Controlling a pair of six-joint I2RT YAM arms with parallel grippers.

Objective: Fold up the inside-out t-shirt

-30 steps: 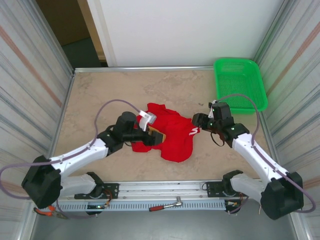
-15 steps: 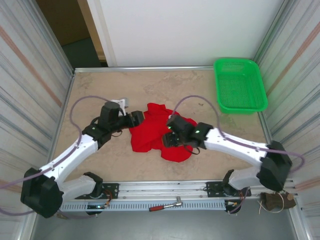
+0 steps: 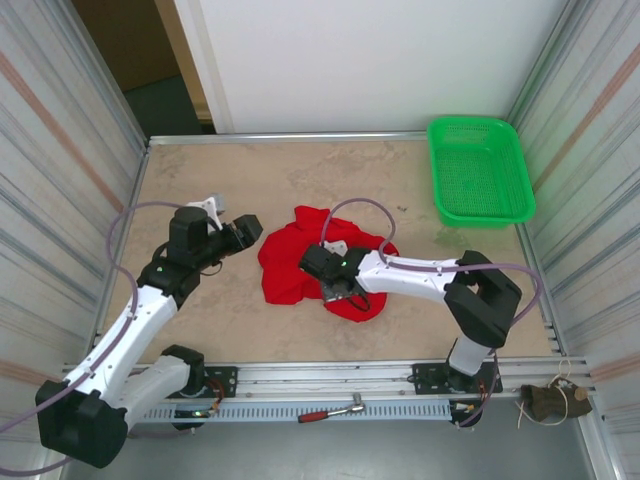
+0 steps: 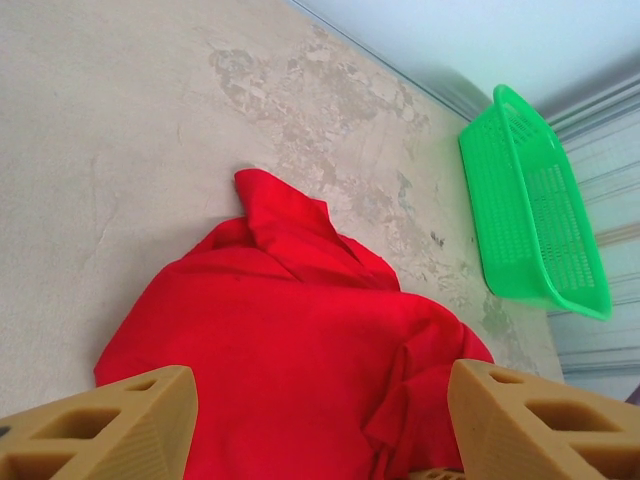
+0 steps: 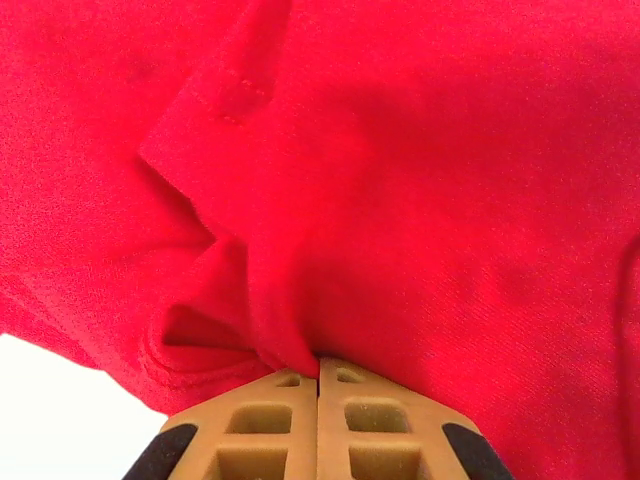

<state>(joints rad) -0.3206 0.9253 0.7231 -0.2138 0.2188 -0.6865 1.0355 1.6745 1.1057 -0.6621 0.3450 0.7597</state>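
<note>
Jaws of the right gripper (image 5: 318,372) pinch a seamed fold of the crumpled red t-shirt (image 5: 420,170); left gripper (image 4: 316,405) gapes wide, cloth heaped just ahead.

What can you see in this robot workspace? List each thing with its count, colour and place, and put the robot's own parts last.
t-shirt: one, bright red, crumpled in the middle of the table.
basket: one, green mesh, at the far right corner, nothing in it.
table: one, beige with a mottled stone look, under everything.
hand tool: one, red handle with a metal head, on the rail at the near edge, between the arm bases.
left gripper: one, tan fingers, open, just left of the t-shirt.
right gripper: one, tan fingers, shut on a fold of the t-shirt.
</note>
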